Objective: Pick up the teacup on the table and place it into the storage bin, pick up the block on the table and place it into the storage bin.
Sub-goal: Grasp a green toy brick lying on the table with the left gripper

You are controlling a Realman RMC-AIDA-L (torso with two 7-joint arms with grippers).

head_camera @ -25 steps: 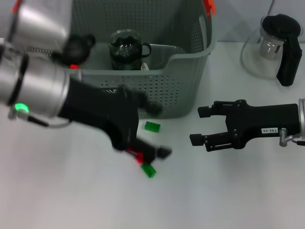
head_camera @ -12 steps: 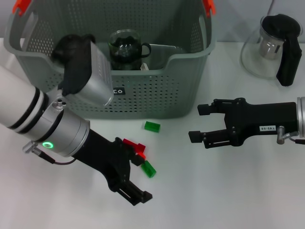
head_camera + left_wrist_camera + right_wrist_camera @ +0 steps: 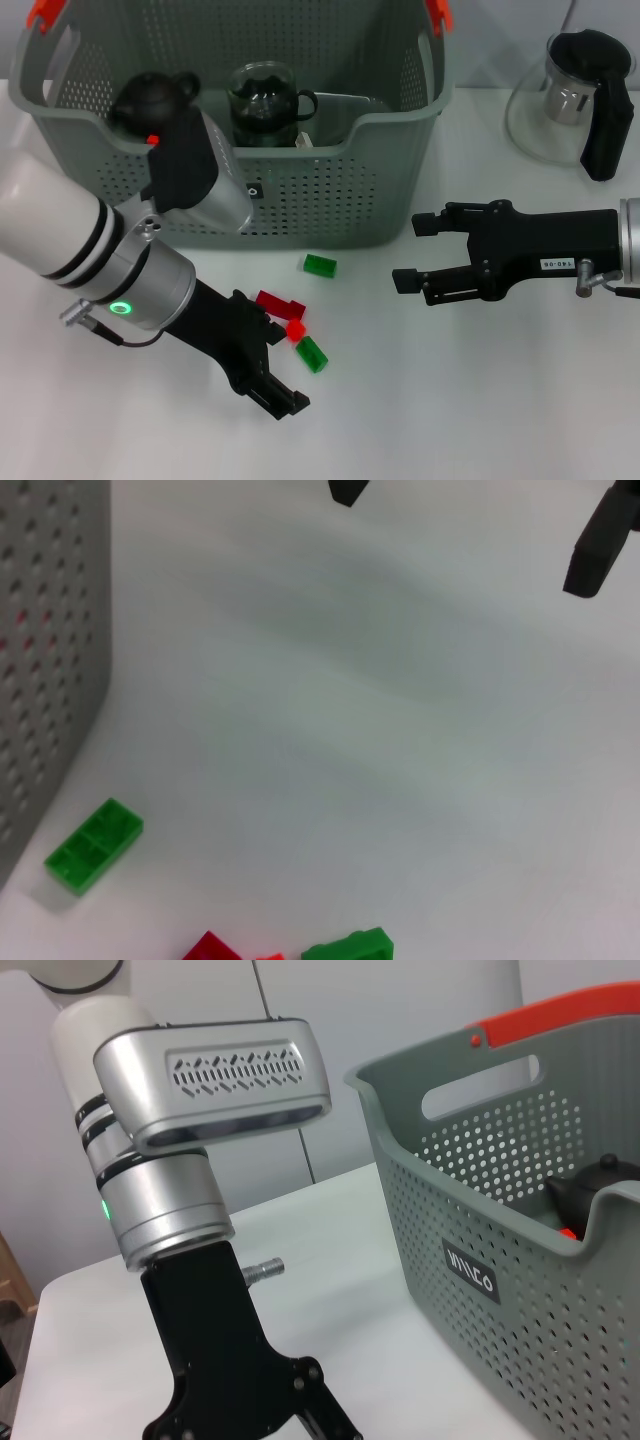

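Note:
The grey storage bin (image 3: 330, 190) stands at the back of the table, and a glass teacup (image 3: 265, 98) stands inside it. In front of the bin lie a green block (image 3: 319, 265), a red block (image 3: 280, 304), a small red block (image 3: 296, 330) and another green block (image 3: 311, 354). My left gripper (image 3: 282, 365) is low over the table just left of the lower blocks, open and holding nothing. The left wrist view shows the green block (image 3: 93, 846) beside the bin wall (image 3: 45, 680). My right gripper (image 3: 413, 253) hovers open to the right of the bin, empty.
A black teapot (image 3: 155, 95) sits in the bin beside the teacup. A glass kettle with a black handle (image 3: 580, 95) stands at the back right. The right wrist view shows my left arm (image 3: 200, 1210) and the bin (image 3: 520, 1260).
My left arm has swung down and toward the table's front, its gripper ending open beside the blocks. The blocks have not moved. The right gripper has shifted slightly left.

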